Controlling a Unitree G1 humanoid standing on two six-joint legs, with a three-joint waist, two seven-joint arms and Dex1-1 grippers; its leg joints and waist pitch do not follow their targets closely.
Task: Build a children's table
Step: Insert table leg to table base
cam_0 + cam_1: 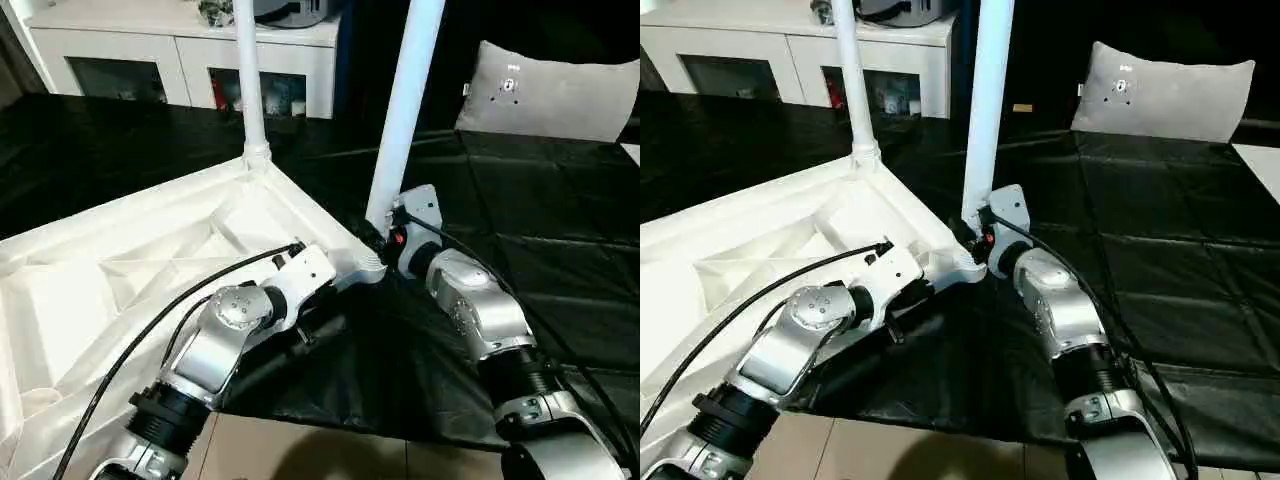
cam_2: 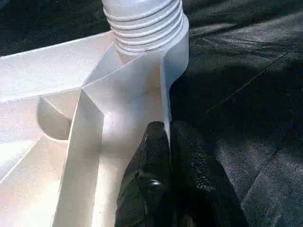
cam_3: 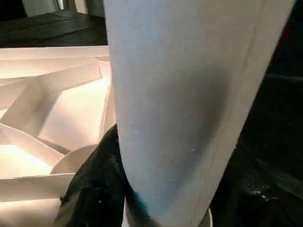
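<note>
**Table top pinched, leg clasped at the corner**

The children's table point(image 1: 120, 270) was seen lying upside down on a black sheet point(image 1: 560, 250), its ribbed underside turned up. One leg point(image 1: 250, 80) was seen upright in the far corner socket. The top's side wall was pinched between the clenched fingers point(image 2: 151, 179) of the left gripper point(image 2: 168, 142), just below the nearer corner's threaded socket. A second leg point(image 1: 405, 110) was clasped near its base by the right gripper point(image 1: 385, 240), tilted slightly at the nearer corner. Behind, a white cabinet point(image 1: 180, 50) and a grey pillow point(image 1: 550, 95) were seen.
</note>
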